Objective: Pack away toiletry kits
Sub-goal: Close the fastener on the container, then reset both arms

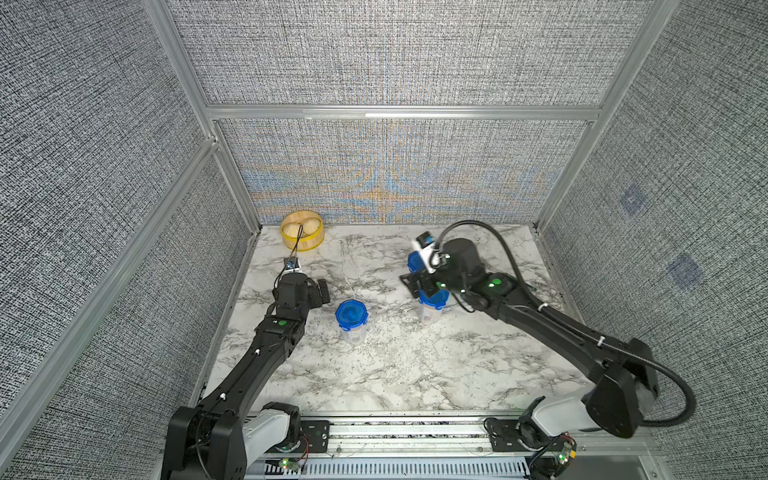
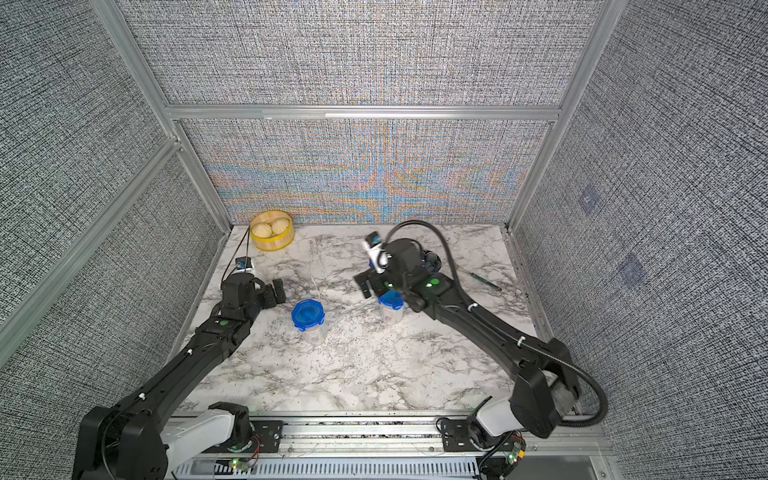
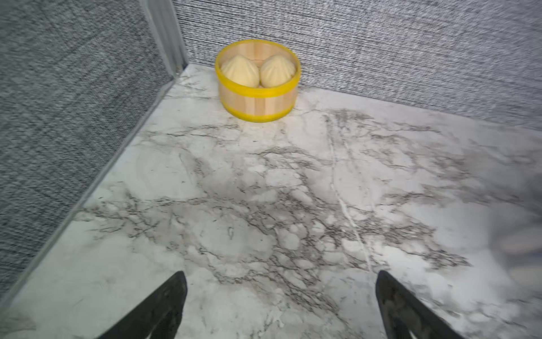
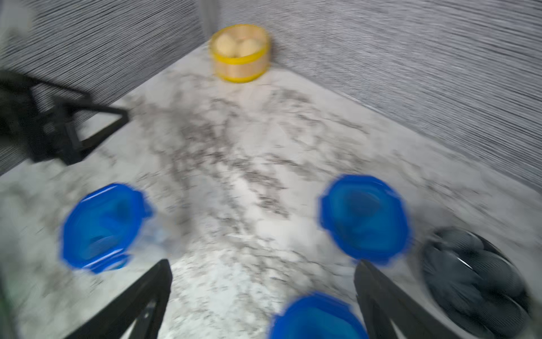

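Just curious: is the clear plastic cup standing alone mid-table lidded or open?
Lidded: the clear plastic cup stands upright with its blue clip lid on top.

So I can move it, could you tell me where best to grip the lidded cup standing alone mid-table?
Probably the clear wall of the lidded cup below its blue lid, approached level from the left gripper's side: it stands upright, its clip tabs protrude.
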Robot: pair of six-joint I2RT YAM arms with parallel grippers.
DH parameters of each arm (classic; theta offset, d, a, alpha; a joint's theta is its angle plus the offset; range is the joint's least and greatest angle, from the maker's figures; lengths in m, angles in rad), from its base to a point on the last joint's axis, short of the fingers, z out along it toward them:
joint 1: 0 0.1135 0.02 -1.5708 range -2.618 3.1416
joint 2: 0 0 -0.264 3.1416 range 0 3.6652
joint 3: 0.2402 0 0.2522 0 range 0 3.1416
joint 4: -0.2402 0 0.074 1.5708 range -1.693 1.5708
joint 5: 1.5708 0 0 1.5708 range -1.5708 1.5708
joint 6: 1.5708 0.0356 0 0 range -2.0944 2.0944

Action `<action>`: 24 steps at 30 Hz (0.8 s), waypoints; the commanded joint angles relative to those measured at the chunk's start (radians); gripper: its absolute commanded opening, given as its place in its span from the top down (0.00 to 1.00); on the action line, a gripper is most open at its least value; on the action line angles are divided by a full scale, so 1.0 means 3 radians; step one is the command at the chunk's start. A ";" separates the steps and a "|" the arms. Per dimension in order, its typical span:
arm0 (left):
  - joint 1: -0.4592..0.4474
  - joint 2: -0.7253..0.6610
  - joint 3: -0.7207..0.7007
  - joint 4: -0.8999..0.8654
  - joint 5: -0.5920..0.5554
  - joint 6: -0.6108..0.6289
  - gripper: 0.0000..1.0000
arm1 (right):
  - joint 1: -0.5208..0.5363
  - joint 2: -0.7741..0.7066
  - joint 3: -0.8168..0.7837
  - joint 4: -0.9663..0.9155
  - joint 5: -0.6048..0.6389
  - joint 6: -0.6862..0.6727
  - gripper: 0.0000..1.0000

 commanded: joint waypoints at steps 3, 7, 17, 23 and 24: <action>0.0103 0.0223 -0.0120 0.0529 -0.0505 0.0209 0.01 | -0.0929 -0.0333 -0.0884 0.0780 0.0450 0.0378 0.02; 0.0107 0.0225 -0.0370 0.1221 -0.0423 0.0476 0.01 | -0.1268 -0.0230 -0.1452 0.1309 0.0441 0.0083 0.02; 0.0094 0.1142 -0.0623 0.2536 -0.0403 0.0963 0.01 | -0.1490 -0.0242 -0.1869 0.1966 0.0534 -0.0252 0.01; 0.0171 0.1252 -0.0652 0.2639 -0.0336 0.0864 0.01 | -0.1695 -0.0024 -0.2295 0.2573 0.0387 -0.0262 0.01; 0.0219 0.1261 -0.0684 0.2671 -0.0278 0.0811 0.01 | -0.1747 0.0026 -0.2383 0.2894 0.0338 -0.0169 0.01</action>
